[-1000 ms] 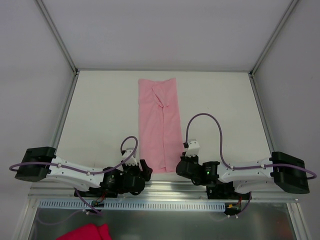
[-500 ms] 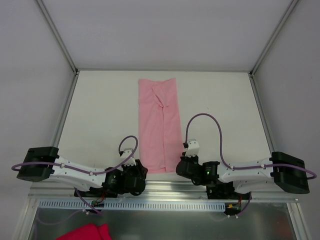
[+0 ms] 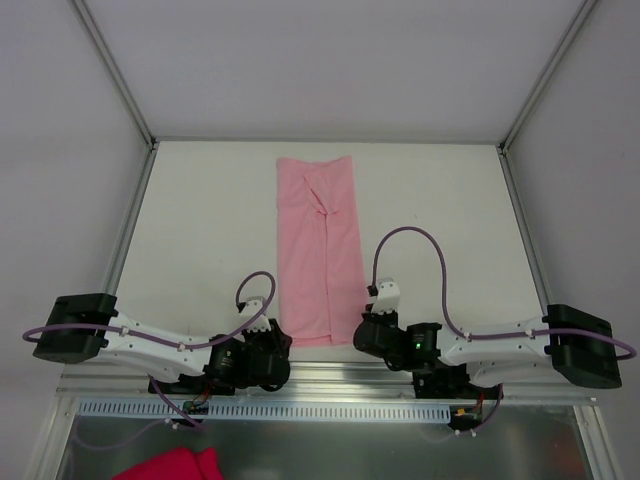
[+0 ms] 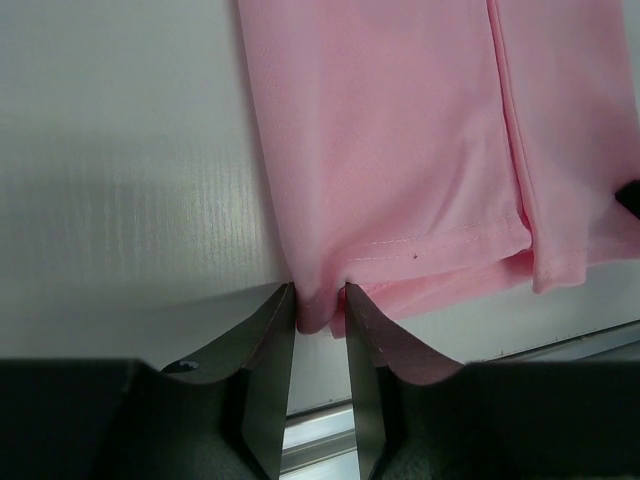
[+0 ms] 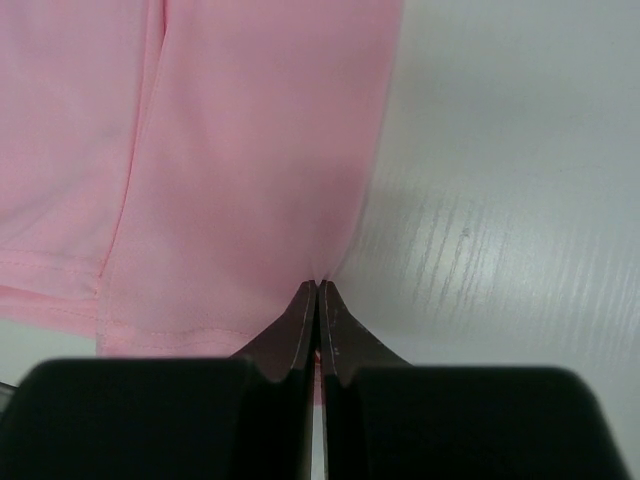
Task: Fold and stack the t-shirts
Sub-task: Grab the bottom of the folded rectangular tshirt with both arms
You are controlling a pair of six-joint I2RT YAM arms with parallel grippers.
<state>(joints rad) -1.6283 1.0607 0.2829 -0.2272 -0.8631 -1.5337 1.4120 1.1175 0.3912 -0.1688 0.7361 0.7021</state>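
Note:
The pale pink t-shirt lies folded into a long narrow strip down the middle of the white table, its hem at the near edge. My left gripper sits at the near left corner of the hem. In the left wrist view the left gripper pinches a bunched fold of the t-shirt between both fingers. My right gripper is at the near right corner. In the right wrist view the right gripper is tightly shut on the edge of the t-shirt.
A metal rail runs along the table's near edge, just behind both grippers. A deep magenta cloth lies below it at the bottom left. Slanted frame posts stand at the table's far corners.
My left gripper has closed from wide open onto the shirt's near left corner and drawn back slightly toward the near edge. The right gripper has stayed shut in place.

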